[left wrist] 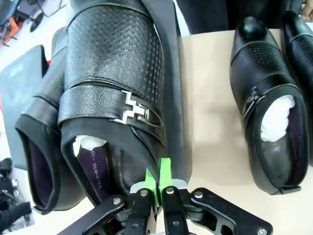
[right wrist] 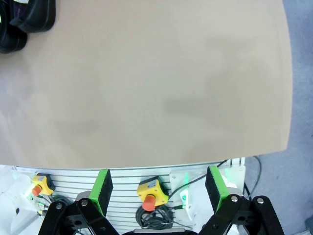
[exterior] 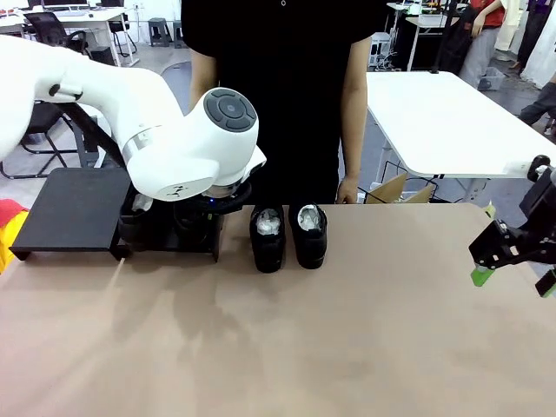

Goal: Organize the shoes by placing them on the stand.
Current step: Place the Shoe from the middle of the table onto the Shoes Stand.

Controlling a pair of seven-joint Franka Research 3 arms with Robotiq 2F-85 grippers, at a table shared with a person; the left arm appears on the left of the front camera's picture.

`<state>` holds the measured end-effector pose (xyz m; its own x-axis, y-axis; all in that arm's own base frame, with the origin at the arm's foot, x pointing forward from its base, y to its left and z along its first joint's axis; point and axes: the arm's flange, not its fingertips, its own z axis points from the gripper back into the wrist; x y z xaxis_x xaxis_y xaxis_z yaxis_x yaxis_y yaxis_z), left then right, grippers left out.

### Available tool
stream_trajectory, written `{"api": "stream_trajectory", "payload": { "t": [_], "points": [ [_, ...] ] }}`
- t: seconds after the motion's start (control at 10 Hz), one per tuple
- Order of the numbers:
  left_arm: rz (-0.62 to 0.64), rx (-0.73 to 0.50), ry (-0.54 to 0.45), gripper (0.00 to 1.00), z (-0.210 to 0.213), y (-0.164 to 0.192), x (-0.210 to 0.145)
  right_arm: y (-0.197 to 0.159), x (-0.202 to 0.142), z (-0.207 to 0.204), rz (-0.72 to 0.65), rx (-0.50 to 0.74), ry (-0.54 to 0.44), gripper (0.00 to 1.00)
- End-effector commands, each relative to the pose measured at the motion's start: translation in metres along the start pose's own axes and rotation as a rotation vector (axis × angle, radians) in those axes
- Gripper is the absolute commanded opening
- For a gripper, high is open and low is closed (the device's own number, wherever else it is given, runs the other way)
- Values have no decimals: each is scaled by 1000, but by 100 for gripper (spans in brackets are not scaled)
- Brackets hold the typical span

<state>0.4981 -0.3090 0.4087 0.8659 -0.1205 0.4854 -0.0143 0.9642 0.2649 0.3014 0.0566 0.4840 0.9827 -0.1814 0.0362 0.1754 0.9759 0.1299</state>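
Note:
My left gripper (left wrist: 158,182) is shut on the heel rim of a glossy black buckled shoe (left wrist: 115,73), which rests on the stand (left wrist: 174,98). A second shoe (left wrist: 41,147) lies right beside it. In the front view my left arm (exterior: 191,148) covers the right platform of the low black stand (exterior: 61,213). Two more shoes (exterior: 268,236) (exterior: 310,233), stuffed with white paper, stand side by side on the tan table just right of the stand. My right gripper (exterior: 514,276) (right wrist: 159,188) hangs open at the table's right edge, holding nothing.
A person in black (exterior: 287,87) stands at the far side, one hand (exterior: 347,191) at the table edge. Behind are a cardboard box (exterior: 400,187) and a white table (exterior: 452,113). A yellow box with a red button (right wrist: 149,193) sits below the table's edge.

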Motion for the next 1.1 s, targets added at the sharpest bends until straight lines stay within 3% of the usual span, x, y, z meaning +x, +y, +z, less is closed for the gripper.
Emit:
{"api": "stream_trajectory", "payload": {
  "t": [0.0, 0.4, 0.9, 1.0],
  "points": [
    [21, -22, 1, 0, 1, 0, 2, 0, -1, 1, 8, 11, 3, 100],
    [18, -23, 2, 0, -1, -2, 0, 0, -1, 1, 8, 11, 3, 100],
    [66, 14, -19, 95, 5, 8, 0, 0, -1, 1, 8, 11, 3, 100],
    [74, 21, -25, 100, 7, 11, 0, 0, -1, 1, 8, 11, 3, 100]
  ]
}}
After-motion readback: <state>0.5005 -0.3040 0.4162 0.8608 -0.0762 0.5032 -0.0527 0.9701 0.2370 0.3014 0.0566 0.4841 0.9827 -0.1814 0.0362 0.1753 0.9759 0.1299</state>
